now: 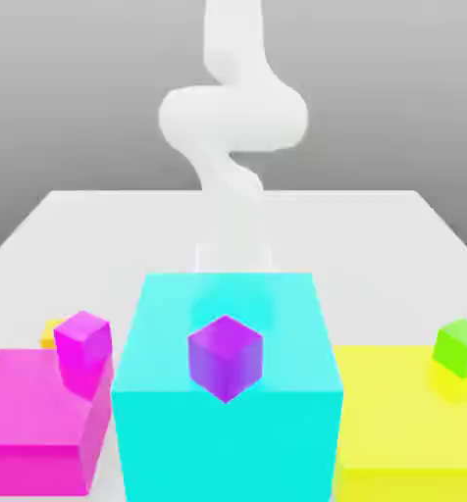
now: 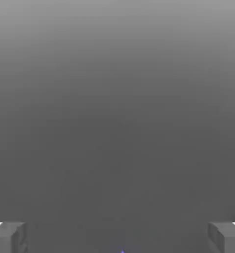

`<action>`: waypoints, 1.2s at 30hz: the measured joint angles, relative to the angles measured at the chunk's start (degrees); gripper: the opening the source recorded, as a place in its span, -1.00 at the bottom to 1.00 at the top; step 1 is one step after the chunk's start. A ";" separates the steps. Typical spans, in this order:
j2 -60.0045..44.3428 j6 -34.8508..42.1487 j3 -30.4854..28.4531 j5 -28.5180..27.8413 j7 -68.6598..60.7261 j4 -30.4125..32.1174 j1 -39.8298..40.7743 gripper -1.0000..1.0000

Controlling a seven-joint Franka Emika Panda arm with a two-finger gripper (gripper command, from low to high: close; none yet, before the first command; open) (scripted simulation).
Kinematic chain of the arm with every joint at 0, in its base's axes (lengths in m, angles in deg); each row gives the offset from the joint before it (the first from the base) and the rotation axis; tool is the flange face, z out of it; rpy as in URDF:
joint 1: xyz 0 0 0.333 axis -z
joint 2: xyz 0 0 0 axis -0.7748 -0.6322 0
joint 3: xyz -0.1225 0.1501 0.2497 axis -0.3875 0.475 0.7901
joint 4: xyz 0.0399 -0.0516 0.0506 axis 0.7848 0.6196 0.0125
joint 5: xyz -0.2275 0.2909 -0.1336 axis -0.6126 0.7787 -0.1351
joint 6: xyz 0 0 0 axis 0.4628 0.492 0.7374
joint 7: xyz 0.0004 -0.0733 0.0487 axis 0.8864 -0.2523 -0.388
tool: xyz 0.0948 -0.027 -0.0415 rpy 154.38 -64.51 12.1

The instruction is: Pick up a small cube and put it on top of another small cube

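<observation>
Looking past the big cyan block (image 1: 228, 382), you see the yellow-orange cube (image 1: 51, 331) behind the magenta block (image 1: 41, 422). Your claw (image 2: 117, 237) hangs released, and the green cube (image 1: 460, 346) sits on the yellow block (image 1: 409, 422).

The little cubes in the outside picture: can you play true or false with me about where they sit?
1. The purple cube sits on the big cyan block. True.
2. The green cube sits on the big magenta block. False: it is on the big yellow block.
3. The yellow-orange cube peeks out behind the magenta cube. True.
4. The gripper is holding a cube. False: it is open and empty.
</observation>
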 joint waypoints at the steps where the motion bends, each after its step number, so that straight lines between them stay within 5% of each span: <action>1: -0.98 -0.66 0.81 -0.39 2.89 0.68 1.74 0.00; 19: -18.26 -11.50 10.63 -6.61 50.69 11.99 29.47 0.00; 36: -34.08 -21.78 11.19 -9.70 93.49 22.62 49.18 0.00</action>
